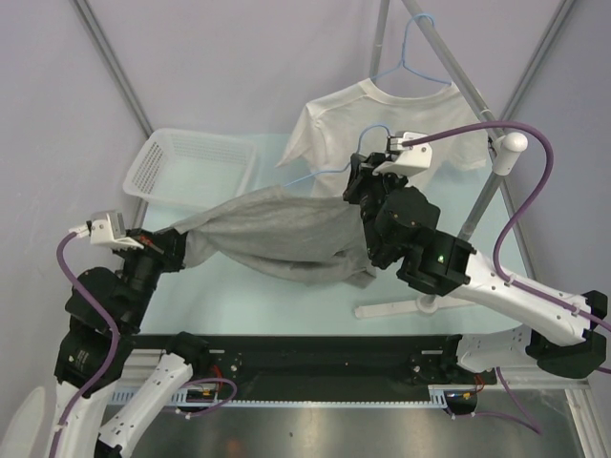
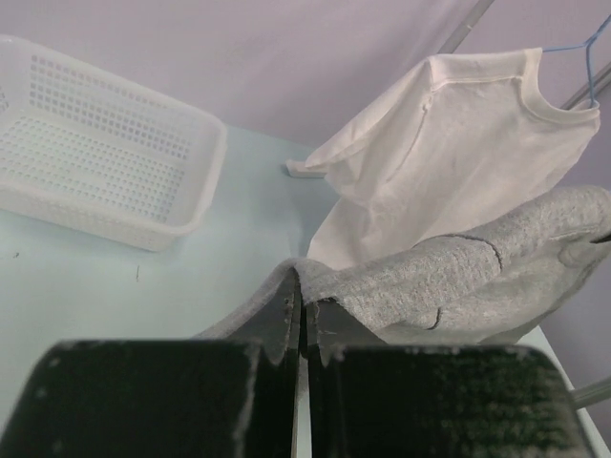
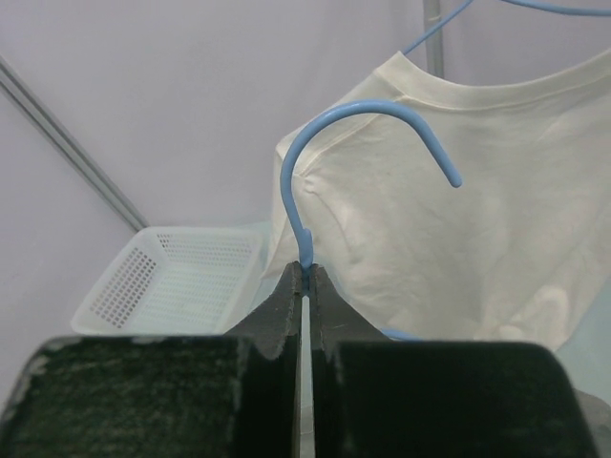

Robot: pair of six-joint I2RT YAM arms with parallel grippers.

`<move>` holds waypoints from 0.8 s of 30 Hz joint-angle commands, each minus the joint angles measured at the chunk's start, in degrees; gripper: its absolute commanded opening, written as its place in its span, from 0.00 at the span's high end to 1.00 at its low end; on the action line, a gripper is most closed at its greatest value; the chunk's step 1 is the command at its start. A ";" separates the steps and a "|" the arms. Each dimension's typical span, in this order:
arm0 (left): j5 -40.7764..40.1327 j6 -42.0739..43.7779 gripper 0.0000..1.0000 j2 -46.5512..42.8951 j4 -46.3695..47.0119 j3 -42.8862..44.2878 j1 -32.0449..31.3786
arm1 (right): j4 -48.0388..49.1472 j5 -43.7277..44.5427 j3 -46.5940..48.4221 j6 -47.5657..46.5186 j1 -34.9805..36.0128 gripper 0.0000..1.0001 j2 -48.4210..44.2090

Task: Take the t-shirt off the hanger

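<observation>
One grey t-shirt [image 1: 272, 234], one white t-shirt [image 1: 420, 119], one white basket [image 1: 191, 167], and two blue hangers: upper hanger [image 1: 408, 65], lower hanger [image 3: 380, 104].

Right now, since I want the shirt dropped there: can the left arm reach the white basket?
Probably, but not freely: the basket lies close ahead of the left gripper, yet that gripper is shut on the grey t-shirt, which stretches to the hanger the right gripper holds.

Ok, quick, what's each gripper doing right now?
Left gripper: closed on the grey shirt.
Right gripper: closed on the hanger.
</observation>
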 commanded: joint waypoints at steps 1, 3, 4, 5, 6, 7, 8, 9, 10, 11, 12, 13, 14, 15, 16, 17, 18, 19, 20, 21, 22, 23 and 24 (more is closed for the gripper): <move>-4.77 -1.77 1.00 0.48 0.29 2.14 0.41 | 0.69 8.33 0.23 5.54 0.96 1.00 -0.91; -12.15 -3.87 1.00 0.48 -2.86 3.11 0.41 | -4.05 12.57 -0.29 13.16 1.22 1.00 -2.22; -14.52 -4.40 1.00 0.40 -3.84 3.81 0.41 | -4.49 13.53 -1.69 15.81 1.57 1.00 -2.93; -16.46 -5.71 1.00 0.39 -4.81 4.08 0.41 | -4.50 15.46 -2.48 17.67 1.66 1.00 -3.54; -19.43 -6.34 1.00 0.31 -6.64 4.43 0.41 | -4.06 16.00 -3.28 20.12 1.75 1.00 -4.94; -20.51 -6.87 1.00 0.31 -7.53 4.87 0.41 | -3.53 16.53 -4.24 21.02 1.75 1.00 -5.65; -21.13 -7.65 1.00 0.22 -8.15 5.05 0.41 | -3.01 17.84 -5.73 22.07 1.84 1.00 -6.35; -21.48 -7.75 1.00 -0.04 -8.59 4.96 0.41 | -3.09 18.46 -6.44 23.47 1.93 1.00 -7.93; -21.57 -7.92 1.00 -0.13 -8.77 4.79 0.41 | -3.35 18.99 -6.88 26.10 1.93 1.00 -8.73; -21.49 -8.45 1.00 -0.31 -8.95 4.53 0.41 | -3.70 20.04 -8.11 27.26 2.02 1.00 -9.52; -21.49 -8.63 1.00 -0.57 -8.95 4.00 0.41 | -3.53 20.31 -8.55 27.96 2.10 1.00 -10.13; -21.40 -8.89 1.00 -0.83 -8.86 3.73 0.41 | -2.83 20.40 -9.08 28.32 2.10 1.00 -11.36; -21.22 -8.89 1.00 -0.92 -8.42 3.47 0.41 | -2.48 20.57 -9.69 28.32 2.10 1.00 -11.81; -21.05 -8.80 1.00 -1.10 -8.33 3.12 0.41 | -2.39 20.40 -9.79 28.50 2.10 1.00 -11.90; -20.35 -8.80 1.00 -1.19 -8.16 2.86 0.41 | -2.21 20.14 -9.79 28.15 2.10 1.00 -12.16; -19.91 -8.80 1.00 -1.01 -7.63 2.59 0.41 | -2.12 19.79 -9.70 27.71 2.02 1.00 -12.16; -19.38 -8.63 1.00 -1.10 -7.37 2.15 0.41 | -2.21 19.78 -9.35 27.53 2.10 1.00 -11.90; -18.25 -8.72 1.00 -1.01 -7.10 1.89 0.41 | -2.21 19.61 -9.26 27.44 2.10 1.00 -11.72; -16.93 -7.93 1.00 -1.01 -5.88 1.54 0.41 | -2.12 18.91 -9.17 26.92 2.10 1.00 -11.55; -15.70 -7.40 1.00 -1.01 -5.09 0.93 0.33 | -1.69 18.47 -9.17 26.22 2.10 1.00 -11.46; -14.55 -7.05 1.00 -0.84 -4.56 0.75 0.32 | -0.81 18.12 -9.17 25.78 2.02 1.00 -11.20; -12.28 -6.87 1.00 -0.57 -3.77 0.57 0.32 | -0.63 17.42 -9.09 25.16 1.93 1.00 -10.93; -10.87 -6.61 1.00 -0.48 -3.15 0.05 0.32 | -0.63 16.98 -9.00 25.24 2.02 1.00 -10.76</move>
